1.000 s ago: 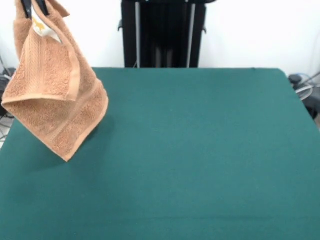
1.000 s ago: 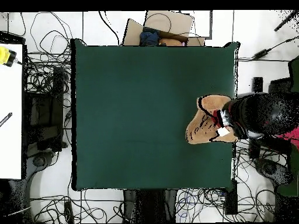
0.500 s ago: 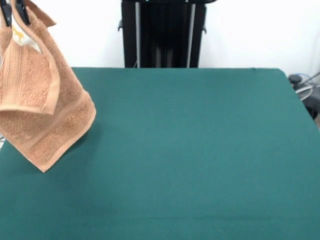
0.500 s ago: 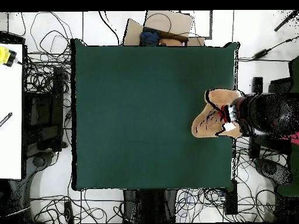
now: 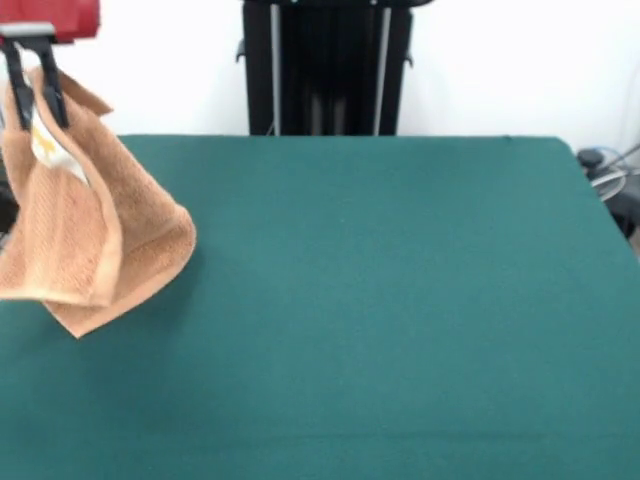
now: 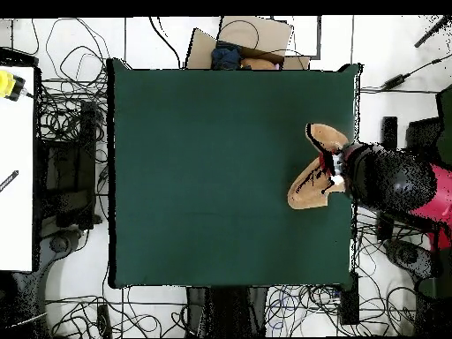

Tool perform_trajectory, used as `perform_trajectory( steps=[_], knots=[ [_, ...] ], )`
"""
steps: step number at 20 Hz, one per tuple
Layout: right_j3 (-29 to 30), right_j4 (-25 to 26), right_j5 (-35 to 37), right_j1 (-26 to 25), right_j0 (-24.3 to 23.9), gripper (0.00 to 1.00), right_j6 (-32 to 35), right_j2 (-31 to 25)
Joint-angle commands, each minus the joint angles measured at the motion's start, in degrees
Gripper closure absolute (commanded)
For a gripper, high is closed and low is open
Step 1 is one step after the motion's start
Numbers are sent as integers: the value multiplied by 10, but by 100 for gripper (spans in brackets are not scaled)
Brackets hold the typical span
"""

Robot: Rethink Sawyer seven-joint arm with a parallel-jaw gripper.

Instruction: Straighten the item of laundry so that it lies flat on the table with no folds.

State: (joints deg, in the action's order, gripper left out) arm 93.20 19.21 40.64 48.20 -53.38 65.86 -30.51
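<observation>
Red and black arm is reaching in across one side edge of the large rectangular tabletop covered in dark green felt-like cloth, wrist pointing down; in the overhead view the arm's dark bulk is sitting mostly outside that edge, with only the tip over the cloth. Black two-fingered gripper is hanging below a red housing at the table's edge, fingers vertical and close together, pinching the top corner of the small orange-tan terry towel. The towel is hanging from that grip, bunched and folded on itself, one layer draping over another, with a woven border band running down the front panel. A white tag is showing just below the fingers. The towel's lowest corner is pointing down near the table surface beside the same edge; contact with the cloth cannot be judged. In the overhead view the towel is appearing as two tan lobes just inside the table's edge, roughly midway along it.
</observation>
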Motion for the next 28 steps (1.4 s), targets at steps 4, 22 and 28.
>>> perform_trajectory(
  steps=[4, 22, 28],
  knots=[
    [142, -23, -140, -52, 46, 100, 189, 54],
    [256, -139, -274, 28, 299, 100, 370, 241],
    [236, -139, -251, 15, 268, 100, 325, 224]
  ],
)
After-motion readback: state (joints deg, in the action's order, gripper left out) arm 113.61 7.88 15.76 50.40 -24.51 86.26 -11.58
